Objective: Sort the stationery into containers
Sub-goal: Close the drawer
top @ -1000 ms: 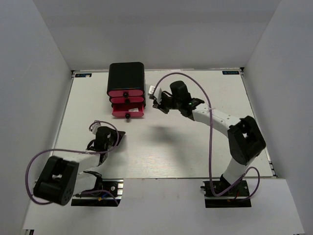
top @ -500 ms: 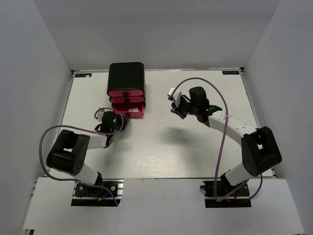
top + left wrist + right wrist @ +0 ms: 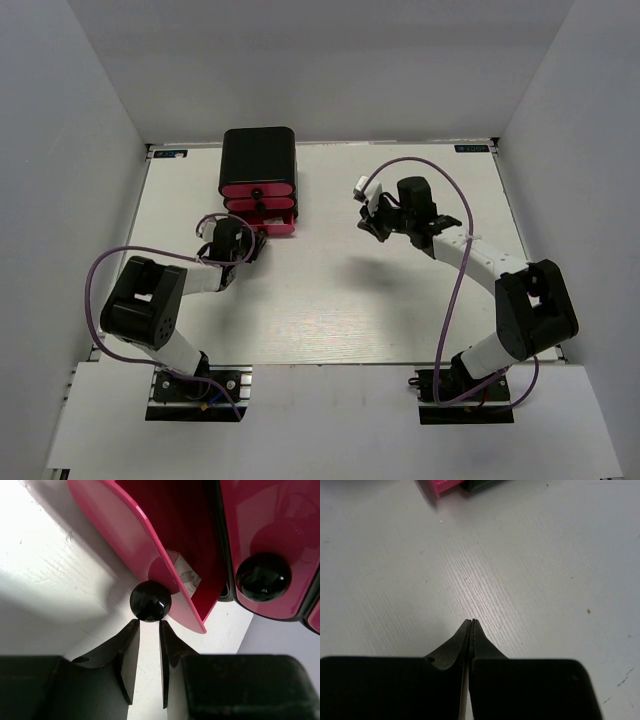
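The black box [image 3: 258, 155] holds three stacked pink-red drawers. The bottom drawer [image 3: 276, 226] stands partly pulled out. In the left wrist view its front [image 3: 125, 540] is tilted, and a small white block [image 3: 183, 573] lies inside it. My left gripper [image 3: 148, 622] sits right in front of this drawer's black knob [image 3: 150, 601], jaws a narrow gap apart, tips at the knob and not around it. It also shows in the top view [image 3: 250, 246]. My right gripper [image 3: 472, 621] is shut and empty over bare table, right of the drawers [image 3: 366, 216]. No markers or pens show.
The middle drawer's knob [image 3: 263, 577] is above the open drawer. A corner of the pink drawer [image 3: 437, 487] shows at the top of the right wrist view. White walls enclose the white table [image 3: 400, 300].
My left gripper has swung up from the near left to the bottom drawer's knob. My right gripper has drawn back to the right, away from the drawers. The bottom drawer sticks out less.
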You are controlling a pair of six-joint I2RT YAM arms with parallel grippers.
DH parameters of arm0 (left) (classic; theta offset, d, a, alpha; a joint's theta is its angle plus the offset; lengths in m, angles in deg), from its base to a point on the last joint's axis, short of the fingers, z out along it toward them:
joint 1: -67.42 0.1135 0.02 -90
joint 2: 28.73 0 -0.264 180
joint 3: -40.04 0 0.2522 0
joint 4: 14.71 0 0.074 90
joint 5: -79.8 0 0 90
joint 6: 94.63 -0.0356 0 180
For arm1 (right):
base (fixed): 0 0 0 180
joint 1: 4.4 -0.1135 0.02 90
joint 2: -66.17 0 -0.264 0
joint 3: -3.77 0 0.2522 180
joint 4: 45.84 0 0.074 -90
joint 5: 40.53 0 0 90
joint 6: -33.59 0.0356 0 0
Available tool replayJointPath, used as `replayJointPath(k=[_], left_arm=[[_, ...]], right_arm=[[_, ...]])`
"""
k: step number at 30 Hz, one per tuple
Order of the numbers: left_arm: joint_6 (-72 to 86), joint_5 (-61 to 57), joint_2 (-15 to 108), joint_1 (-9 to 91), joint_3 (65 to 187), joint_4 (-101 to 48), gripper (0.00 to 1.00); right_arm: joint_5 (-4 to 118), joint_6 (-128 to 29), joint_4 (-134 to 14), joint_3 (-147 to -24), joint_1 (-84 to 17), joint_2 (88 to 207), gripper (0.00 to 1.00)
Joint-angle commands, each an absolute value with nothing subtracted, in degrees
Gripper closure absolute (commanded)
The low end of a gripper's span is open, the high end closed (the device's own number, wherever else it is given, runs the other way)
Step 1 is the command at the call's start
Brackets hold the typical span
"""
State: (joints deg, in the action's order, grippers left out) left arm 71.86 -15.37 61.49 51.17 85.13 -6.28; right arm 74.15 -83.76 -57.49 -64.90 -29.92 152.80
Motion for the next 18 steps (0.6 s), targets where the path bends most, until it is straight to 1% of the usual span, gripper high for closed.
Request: replayJointPath(k=[1, 3, 18], left_arm=[[71.5, -16.5, 62.6, 51.1, 87.3, -7.2, 0.67], [71.5, -16.5, 63.1, 51.6, 88.5, -7.2, 0.69], [71.5, -16.0, 67.6, 51.6, 93.9, -7.2, 0.69]], right_arm=[[75.5, -83.0, -55.4, -64.0, -29.3, 150.8, 1.00], [75.6, -83.1, -55.6, -63.7, -29.1, 150.9, 1.00], [76.1, -83.2, -55.5, -62.8, -27.8, 150.4, 1.00]])
